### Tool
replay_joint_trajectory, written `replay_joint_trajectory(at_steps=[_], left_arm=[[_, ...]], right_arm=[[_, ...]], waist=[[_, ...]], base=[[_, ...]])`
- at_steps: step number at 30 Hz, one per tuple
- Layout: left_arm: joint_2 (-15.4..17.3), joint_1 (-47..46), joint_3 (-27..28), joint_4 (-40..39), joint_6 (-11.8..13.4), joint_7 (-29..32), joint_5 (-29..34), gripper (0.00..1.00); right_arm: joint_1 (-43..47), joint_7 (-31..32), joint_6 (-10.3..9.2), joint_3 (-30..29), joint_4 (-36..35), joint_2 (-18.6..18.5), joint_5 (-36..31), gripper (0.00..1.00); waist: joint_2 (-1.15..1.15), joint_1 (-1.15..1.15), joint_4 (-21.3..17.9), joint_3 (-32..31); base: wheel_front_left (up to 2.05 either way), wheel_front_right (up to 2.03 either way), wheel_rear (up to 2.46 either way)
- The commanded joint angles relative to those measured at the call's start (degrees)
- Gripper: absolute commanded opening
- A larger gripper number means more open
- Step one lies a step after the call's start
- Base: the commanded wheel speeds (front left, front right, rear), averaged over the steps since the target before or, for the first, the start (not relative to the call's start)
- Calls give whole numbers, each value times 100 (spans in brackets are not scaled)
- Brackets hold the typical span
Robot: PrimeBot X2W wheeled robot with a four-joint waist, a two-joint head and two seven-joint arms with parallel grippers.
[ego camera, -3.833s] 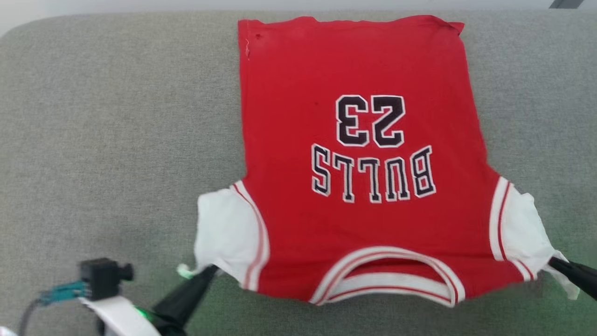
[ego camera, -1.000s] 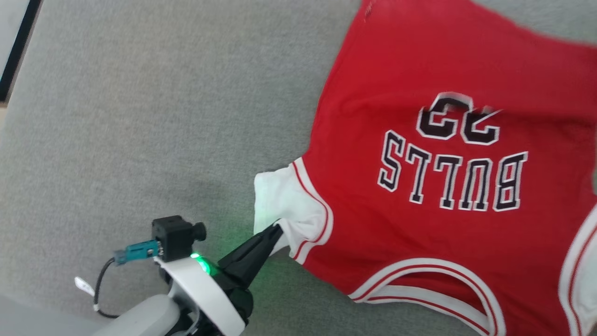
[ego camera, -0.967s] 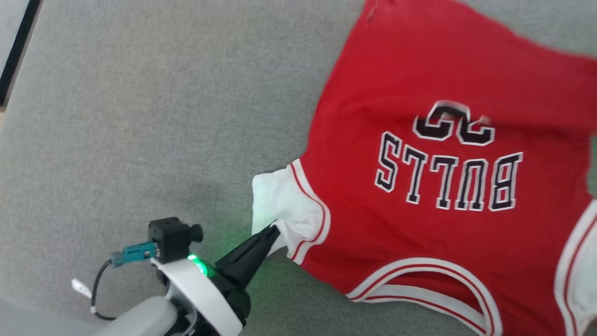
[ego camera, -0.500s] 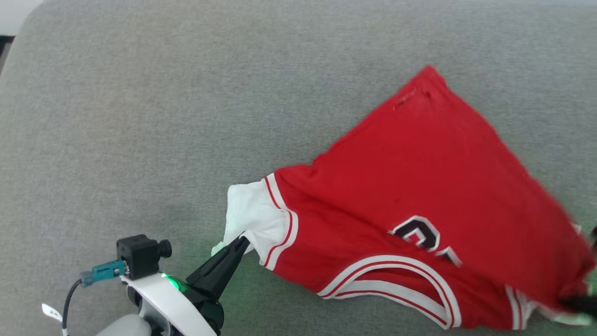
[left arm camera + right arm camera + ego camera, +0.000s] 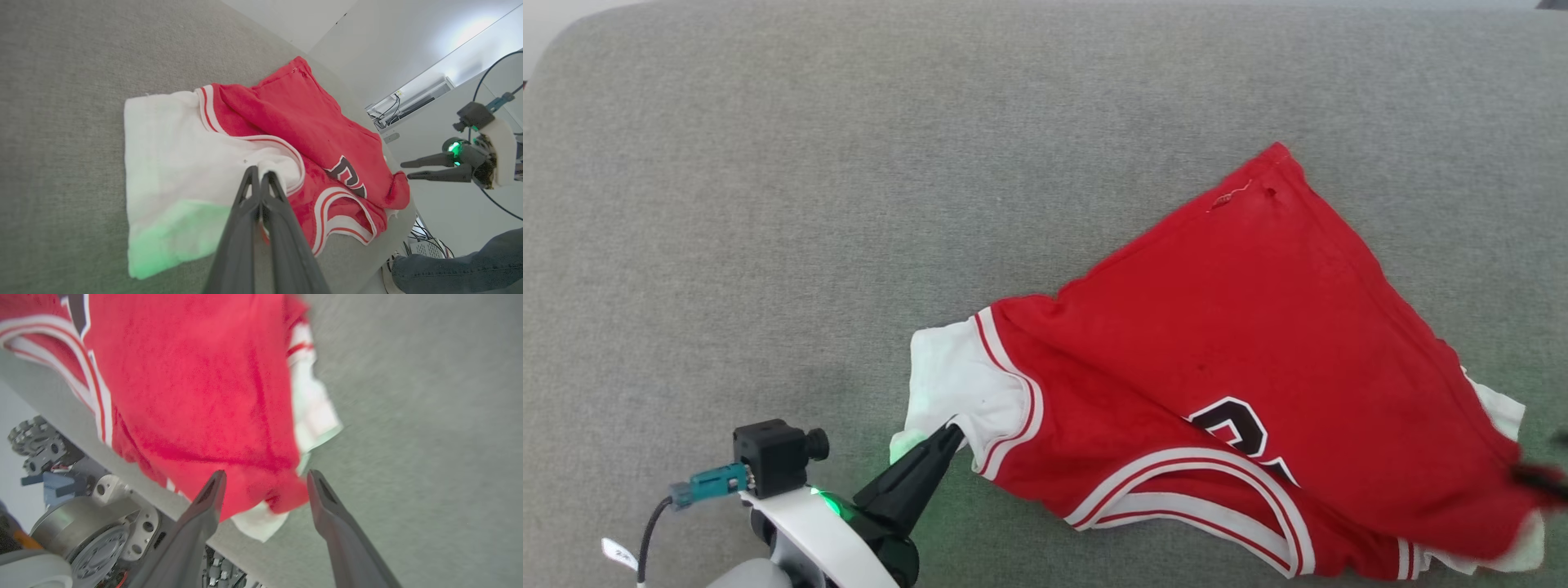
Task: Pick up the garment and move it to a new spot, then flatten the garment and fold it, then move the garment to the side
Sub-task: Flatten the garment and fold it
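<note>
Now, red garment (image 5: 1258, 327), folded triangular, on grey weave (image 5: 768, 204); left hand (image 5: 952, 430) pinching white sleeve (image 5: 956, 384), right hand (image 5: 266, 473) agape, empty.

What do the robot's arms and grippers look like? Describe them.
Left gripper: two long, tapered dark fingers on a white cuff with a green light, a black cube camera, teal connector and black cable. Right gripper looks the same.
</note>
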Motion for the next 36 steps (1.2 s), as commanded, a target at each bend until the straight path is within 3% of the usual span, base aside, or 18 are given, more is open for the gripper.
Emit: replay_joint_trajectory(at_steps=[1, 2, 6, 11, 17, 21, 25, 31, 33, 34, 36], left_arm=[[-35, -19, -23, -13, -11, -11, 35, 0], [-93, -64, -45, -40, -11, -11, 48, 0], [-186, -130, -82, -44, -11, -11, 54, 0], [-393, -331, -223, -9, -11, -11, 89, 0], [-648, -628, -388, 51, -11, -11, 124, 0], [-807, -804, -481, 96, -11, -11, 143, 0], [-960, -984, -652, 145, -11, -10, 161, 0], [-1107, -1093, -733, 197, -11, -10, 115, 0], [-1128, -1088, -725, 229, -11, -10, 111, 0], [-1151, -1087, -720, 254, -11, -10, 112, 0], [-1159, -1102, -771, 332, -11, -10, 108, 0]], right_arm=[[-53, -53, -2, -303, -73, -213, 101, 100], [-134, -63, -2, -668, -95, -411, 203, 100], [-366, -57, -2, -1158, -103, -510, 277, 100], [-1075, 279, -1, -1500, -30, 64, -249, 100], [-2347, 1182, -2, -1093, 613, 1444, -1240, 100], [-3100, 1644, -2, -712, 1353, 2096, -1752, 100], [-3584, 1854, -2, -417, 1998, 2383, -2081, 100], [-3834, 2155, -2, 136, 2547, 2464, -2126, 100], [-3839, 2188, -1, 292, 2588, 2484, -2037, 30], [-3842, 2146, -1, 353, 2602, 2500, -1999, 4], [-3883, 2039, -1, 432, 2627, 2532, -1924, 0]], waist=[[0, 0, 41, 10], [0, 0, 110, 28], [0, 0, 251, 78], [0, 0, 528, 220], [0, 0, 872, 499], [0, 0, 1088, 715], [0, 0, 1310, 898], [0, 0, 1486, 1002], [0, 0, 1495, 997], [0, 0, 1490, 982], [0, 0, 1457, 929]], base=[[0, 0, 0], [0, 0, 0], [0, 0, 0], [0, 0, 0], [0, 0, 0], [0, 0, 0], [0, 0, 0], [0, 0, 0], [0, 0, 0], [0, 0, 0], [0, 0, 0]])
